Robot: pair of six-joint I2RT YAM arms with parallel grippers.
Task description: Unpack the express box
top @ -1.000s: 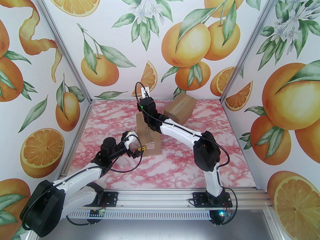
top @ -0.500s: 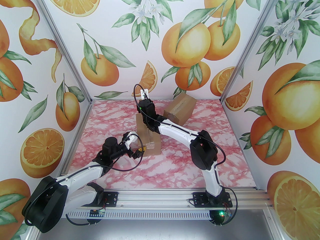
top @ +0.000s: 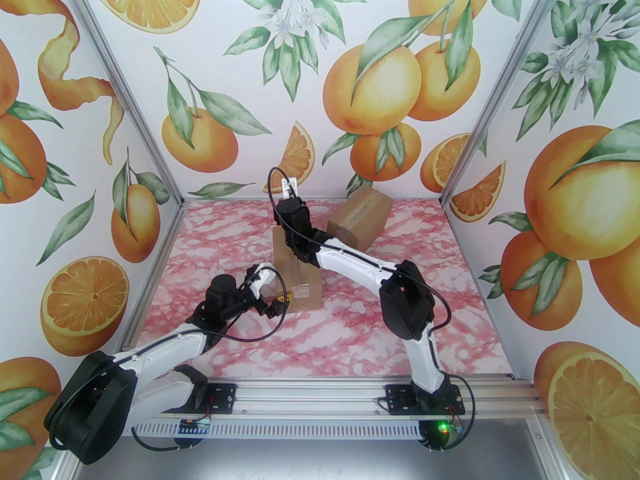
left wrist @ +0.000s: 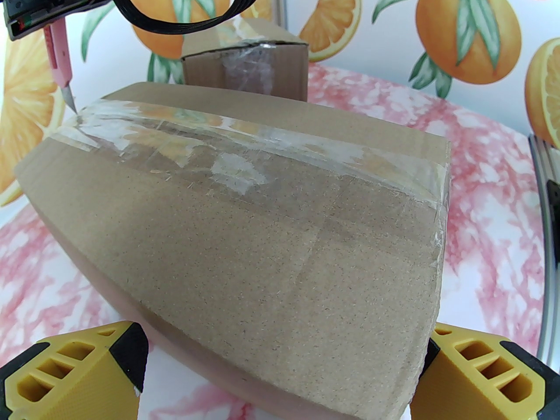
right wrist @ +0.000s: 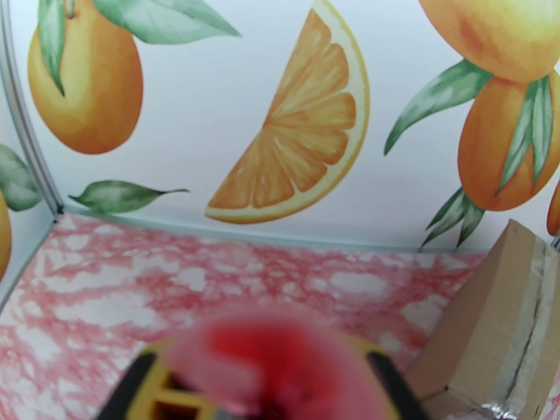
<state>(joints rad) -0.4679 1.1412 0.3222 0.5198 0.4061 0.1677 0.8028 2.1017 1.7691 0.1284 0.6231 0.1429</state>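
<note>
- Express box (top: 306, 295): brown cardboard, closed, flat on pink-marbled table (top: 350, 328) near its centre, long axis running away from the arm bases.
- Clear tape (left wrist: 262, 147): wrinkled and glossy, laid along the top seam of that box and folded down over one end.
- Left gripper (left wrist: 282, 352): spread wide at the near left corner of the box, with yellow fingers (left wrist: 78, 374) to either side of the cardboard in the wrist view; contact with the box not discernible.
- Right gripper (right wrist: 262, 379): clamped on pink utility knife (left wrist: 57, 64), poised over the far end of the box; knife body a pink blur between the fingers in the right wrist view.
- Blade (left wrist: 68, 96): grey, pointing down, tip meeting the tape at its far end.
- Second cardboard box (top: 357, 215): also taped shut, turned at an angle, close to the back wall, behind and to the right of the first and apart from it.
</note>
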